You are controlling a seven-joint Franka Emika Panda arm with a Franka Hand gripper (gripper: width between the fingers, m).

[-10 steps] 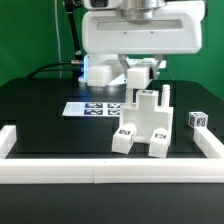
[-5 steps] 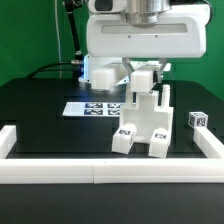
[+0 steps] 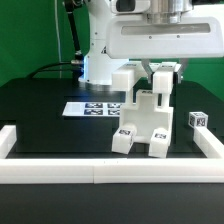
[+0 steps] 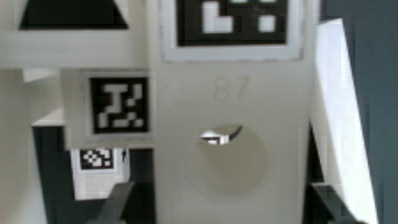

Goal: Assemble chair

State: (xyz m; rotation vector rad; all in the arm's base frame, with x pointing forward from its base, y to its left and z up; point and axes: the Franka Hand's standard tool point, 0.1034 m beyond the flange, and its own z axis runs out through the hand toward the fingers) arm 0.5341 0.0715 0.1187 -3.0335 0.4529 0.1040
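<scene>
blocky matte white plastic chair [image 3: 145, 125]

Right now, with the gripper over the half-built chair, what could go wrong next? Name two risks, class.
1. The gripper seems clamped on a separate white piece over the part of the chair which stands loose on the table: a skewed push could tip or drag it.
2. The small tagged block lies near on the exterior view's right; a sideways sweep might knock it.
</scene>
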